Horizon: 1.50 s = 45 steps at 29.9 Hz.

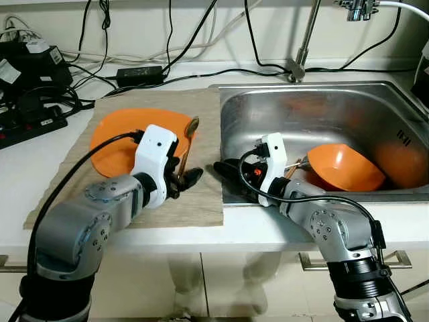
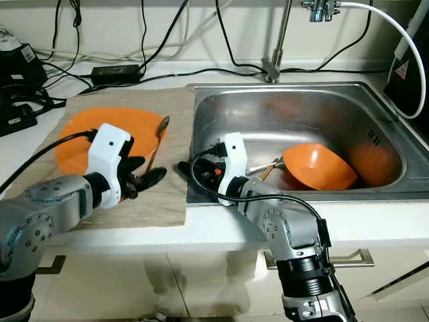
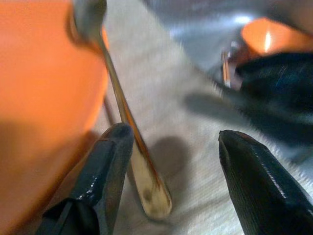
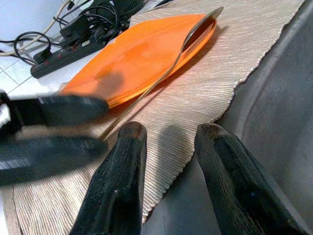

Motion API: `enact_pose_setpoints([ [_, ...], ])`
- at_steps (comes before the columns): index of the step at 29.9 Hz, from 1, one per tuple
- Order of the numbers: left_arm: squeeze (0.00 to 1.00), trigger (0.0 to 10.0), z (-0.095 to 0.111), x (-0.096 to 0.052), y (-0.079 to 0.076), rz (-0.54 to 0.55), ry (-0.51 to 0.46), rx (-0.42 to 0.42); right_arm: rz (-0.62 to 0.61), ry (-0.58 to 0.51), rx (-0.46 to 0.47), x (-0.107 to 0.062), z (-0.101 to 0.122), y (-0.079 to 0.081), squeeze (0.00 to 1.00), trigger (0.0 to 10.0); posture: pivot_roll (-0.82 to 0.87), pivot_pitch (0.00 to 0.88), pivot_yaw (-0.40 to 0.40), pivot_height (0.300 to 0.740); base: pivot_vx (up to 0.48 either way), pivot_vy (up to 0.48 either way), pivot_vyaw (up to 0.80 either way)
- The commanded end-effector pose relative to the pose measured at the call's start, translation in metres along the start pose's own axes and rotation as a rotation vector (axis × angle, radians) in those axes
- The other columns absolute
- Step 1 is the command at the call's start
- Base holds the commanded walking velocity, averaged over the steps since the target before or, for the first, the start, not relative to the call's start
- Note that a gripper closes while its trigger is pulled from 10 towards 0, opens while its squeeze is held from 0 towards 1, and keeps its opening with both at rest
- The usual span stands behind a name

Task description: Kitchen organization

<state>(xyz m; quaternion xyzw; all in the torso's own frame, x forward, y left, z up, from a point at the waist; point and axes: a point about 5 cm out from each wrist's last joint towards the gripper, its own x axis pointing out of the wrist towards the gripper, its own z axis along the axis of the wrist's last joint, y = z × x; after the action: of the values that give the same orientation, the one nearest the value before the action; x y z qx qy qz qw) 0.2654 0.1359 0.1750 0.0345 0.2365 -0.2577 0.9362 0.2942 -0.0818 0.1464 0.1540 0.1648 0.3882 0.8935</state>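
A humanoid robot stands at a white kitchen surface point(image 1: 40, 181), both arms reaching over a beige woven mat point(image 1: 201, 194) laid beside a stainless steel sink point(image 1: 322, 107). The left gripper point(image 1: 182, 177) hovers low over the mat near its front edge, jaws open, with the handle end of a metal spoon point(image 1: 189, 137) lying between them; in the left wrist view the handle sits just beside one black finger point(image 3: 105, 171) and apart from the other. The spoon runs from the mat up onto the rim of an orange plate point(image 1: 117, 144), its bowl resting on the plate's edge nearest the sink. The right gripper point(image 1: 224, 169) reaches across the sink's near left corner toward the mat, jaws open and holding nothing, fingertips pointing at the left gripper and just short of it; the right wrist view shows its fingers point(image 4: 122, 181) above the seam where mat meets sink wall. Inside the basin an orange bowl point(image 1: 345, 168) lies tilted on its side, with utensil handles point(image 2: 265, 166) just beside it. A faucet point(image 1: 305, 40) rises behind the sink, and black cables point(image 1: 167, 40), a power adapter point(image 1: 139, 74) and a power strip point(image 1: 30, 124) crowd the back of the surface.
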Motion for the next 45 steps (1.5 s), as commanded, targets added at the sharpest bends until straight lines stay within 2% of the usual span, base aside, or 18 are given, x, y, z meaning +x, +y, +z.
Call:
enact_pose_setpoints([
  [1, 0.0, 10.0, -0.002, 0.001, 0.004, 0.027, 0.01, 0.002, -0.001, -0.024, -0.022, 0.0, 0.009, 0.001, 0.0, 10.0, 0.0, 0.0, 0.059, 0.74, 0.0, 0.0, 0.0],
  [17, 0.0, 10.0, -0.014, 0.011, 0.013, 0.105, 0.054, 0.048, -0.01, -0.026, -0.025, -0.002, 0.009, 0.001, 0.0, 10.0, -0.02, 0.0, 0.06, 0.74, 0.0, 0.0, 0.0],
  [18, 0.0, 3.2, -0.015, 0.012, 0.014, 0.107, 0.051, 0.051, -0.011, -0.026, -0.025, -0.002, 0.009, 0.001, 0.0, 10.0, -0.02, 0.0, 0.06, 0.74, 0.0, 0.0, 0.0],
  [20, 0.0, 3.2, -0.015, 0.012, 0.013, 0.102, 0.041, 0.045, -0.012, -0.027, -0.025, -0.002, 0.009, 0.001, 0.0, 10.0, -0.02, 0.0, 0.06, 0.74, 0.0, 0.0, 0.0],
  [21, 0.0, 0.0, -0.016, 0.013, 0.011, 0.085, 0.031, 0.057, -0.013, -0.027, -0.026, -0.002, 0.009, 0.001, 0.0, 10.0, -0.02, 0.0, 0.06, 0.74, 0.0, 0.0, 0.0],
  [27, 0.0, 0.0, -0.02, 0.017, 0.01, 0.075, 0.03, 0.063, -0.017, -0.028, -0.025, -0.003, 0.01, 0.0, 0.0, 10.0, -0.02, 0.0, 0.059, 0.74, 0.0, 0.0, 0.0],
  [32, 0.0, 0.0, -0.023, 0.018, 0.009, 0.063, 0.018, 0.101, -0.017, -0.026, -0.025, -0.003, 0.01, 0.0, 0.0, 10.0, -0.02, 0.0, 0.058, 0.74, 0.0, 0.0, 0.0],
  [36, 0.0, 0.0, -0.019, 0.019, 0.008, 0.062, -0.032, 0.067, -0.019, -0.026, -0.023, -0.002, 0.009, 0.0, 0.0, 10.0, -0.02, 0.0, 0.058, 0.74, 0.0, 0.0, 0.0],
  [37, 0.0, 0.0, -0.015, 0.02, 0.011, 0.077, -0.082, 0.022, -0.019, -0.026, -0.023, -0.002, 0.009, 0.0, 0.0, 10.0, -0.02, 0.0, 0.058, 0.74, 0.0, 0.0, 0.0],
  [38, 0.0, 0.0, -0.015, 0.02, 0.011, 0.077, -0.082, 0.022, -0.019, -0.026, -0.023, -0.002, 0.009, 0.0, 0.0, 10.0, -0.02, 0.0, 0.058, 0.74, 0.0, 0.0, 0.0],
  [40, 0.0, 0.0, -0.011, 0.021, 0.018, 0.11, -0.141, -0.03, -0.023, -0.026, -0.024, -0.002, 0.009, 0.0, 0.0, 10.0, -0.02, 0.0, 0.059, 0.74, 0.0, 0.0, 0.0],
  [45, 0.0, 0.0, -0.006, 0.022, 0.02, 0.125, -0.183, -0.05, -0.035, -0.02, -0.039, -0.002, 0.007, -0.001, 0.0, 10.0, -0.02, 0.0, 0.059, 0.74, 0.0, 0.0, 0.0],
])
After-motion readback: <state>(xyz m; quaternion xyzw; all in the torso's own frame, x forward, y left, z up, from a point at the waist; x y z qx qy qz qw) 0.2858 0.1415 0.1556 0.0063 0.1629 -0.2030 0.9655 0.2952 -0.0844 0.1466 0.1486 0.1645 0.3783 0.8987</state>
